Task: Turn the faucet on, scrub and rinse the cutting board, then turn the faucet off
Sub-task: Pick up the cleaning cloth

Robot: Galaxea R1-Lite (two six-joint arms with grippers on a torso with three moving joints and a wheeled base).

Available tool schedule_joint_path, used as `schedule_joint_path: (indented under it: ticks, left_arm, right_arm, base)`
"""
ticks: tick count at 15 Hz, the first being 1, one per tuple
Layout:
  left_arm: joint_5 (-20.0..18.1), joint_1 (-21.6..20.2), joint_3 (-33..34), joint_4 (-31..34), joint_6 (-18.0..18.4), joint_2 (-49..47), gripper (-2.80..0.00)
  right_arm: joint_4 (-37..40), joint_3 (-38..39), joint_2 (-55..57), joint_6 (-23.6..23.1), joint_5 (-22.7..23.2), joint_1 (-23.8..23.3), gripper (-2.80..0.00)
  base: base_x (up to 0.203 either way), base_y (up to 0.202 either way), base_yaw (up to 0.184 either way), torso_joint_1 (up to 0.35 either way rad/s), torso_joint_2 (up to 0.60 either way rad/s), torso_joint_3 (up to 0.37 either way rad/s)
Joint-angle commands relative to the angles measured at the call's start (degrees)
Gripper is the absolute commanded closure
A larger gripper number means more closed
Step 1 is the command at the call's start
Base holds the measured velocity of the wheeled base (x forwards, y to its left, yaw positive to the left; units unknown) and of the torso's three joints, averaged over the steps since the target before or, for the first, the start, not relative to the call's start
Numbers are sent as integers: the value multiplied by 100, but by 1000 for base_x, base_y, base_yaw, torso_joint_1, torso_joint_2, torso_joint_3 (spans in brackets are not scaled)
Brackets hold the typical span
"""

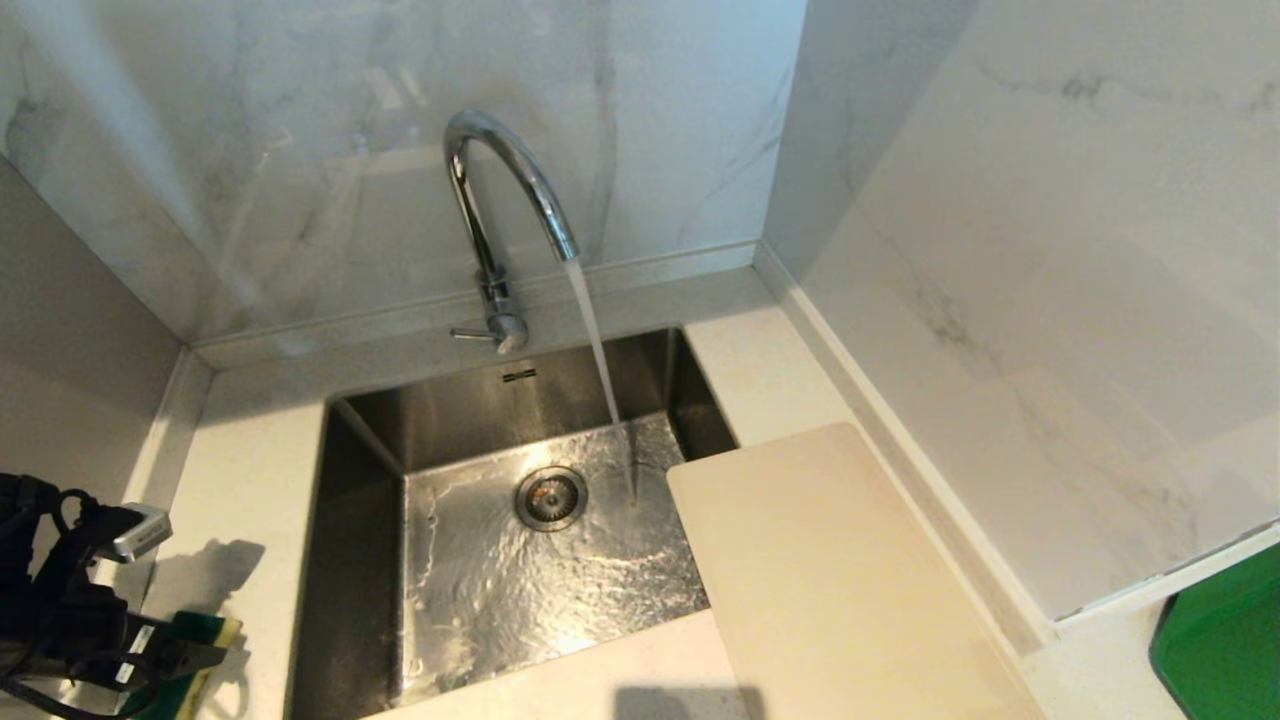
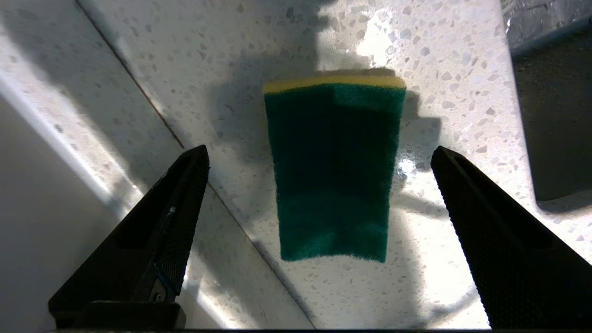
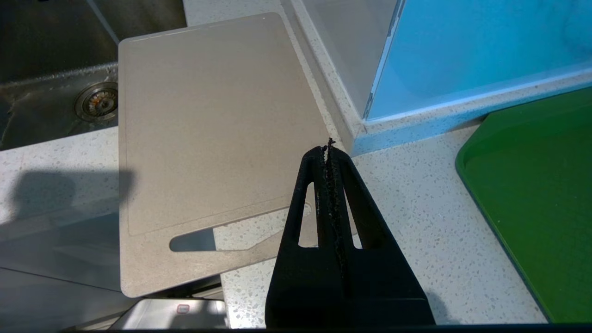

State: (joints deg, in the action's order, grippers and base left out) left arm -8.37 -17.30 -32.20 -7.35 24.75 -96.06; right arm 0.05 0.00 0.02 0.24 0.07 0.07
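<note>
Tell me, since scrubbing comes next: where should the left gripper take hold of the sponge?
Probably across its two long sides, coming straight down. The sponge lies flat on the counter, green side up, and the left gripper hovers open above with one finger outside each long edge.

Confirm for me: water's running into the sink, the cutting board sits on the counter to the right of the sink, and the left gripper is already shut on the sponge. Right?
Not quite. The left gripper is open: in the left wrist view its fingers stand wide on either side of the sponge, which lies untouched on the counter. The rest holds: the faucet runs into the sink and the cutting board lies right of it.
</note>
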Motion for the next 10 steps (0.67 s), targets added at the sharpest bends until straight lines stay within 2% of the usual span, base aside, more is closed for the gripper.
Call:
schedule_joint_path:
  ticks: [1,3,8,9,10]
  left_arm:
    - [-22,-2,19,-5,12,-228,-280]
    - [-163,-2,31,-11,-4,-319,-280]
    - [-173,-2,55,-56,4,-467,-280]
    - [-182,-2,56,-73,13,-476,0]
    - [-174,-2,64,-73,13,-492,0]
  right_arm:
    - [4,0,-11,2,1,1,0]
    - [4,0,-11,2,1,1,0]
    - [4,0,-11,2,1,1,0]
    - [4,0,-11,2,1,1,0]
    - [4,3,-11,2,1,1,0]
  base:
    - [0,0,0,0,0,0]
    - [0,0,0,0,0,0]
    - [0,0,0,0,0,0]
    - [0,0,0,0,0,0]
    - [0,0,0,0,0,0]
